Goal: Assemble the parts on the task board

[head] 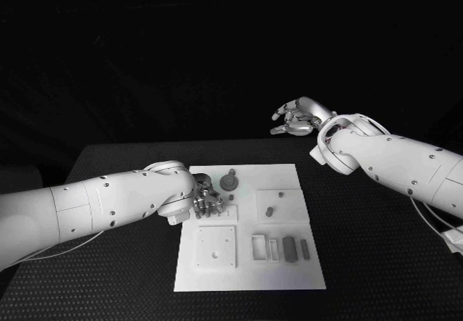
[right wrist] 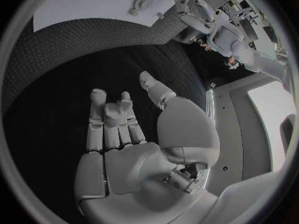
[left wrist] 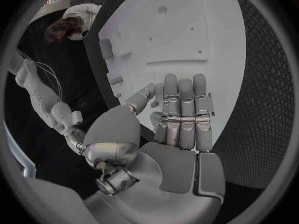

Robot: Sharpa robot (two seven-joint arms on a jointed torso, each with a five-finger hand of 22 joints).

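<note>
The white task board (head: 280, 274) lies in the middle of the black table. On it are a round grey part (head: 229, 180), two small pegs (head: 270, 210) in a square recess, and dark bars (head: 290, 249) beside a slotted holder. My left hand (head: 205, 199) hovers over the board's left side near the round part; in the left wrist view its fingers (left wrist: 184, 114) are stretched out side by side above the board (left wrist: 187, 30) with a small grey part held between them and the thumb. My right hand (head: 301, 117) is raised beyond the table's far edge, its fingers (right wrist: 112, 122) apart and empty.
A square plate (head: 217, 246) with holes sits on the board's near left. The right wrist view shows the board's far edge (right wrist: 87, 7) and the round part (right wrist: 143, 2). Bare black table (head: 386, 254) lies on both sides of the board.
</note>
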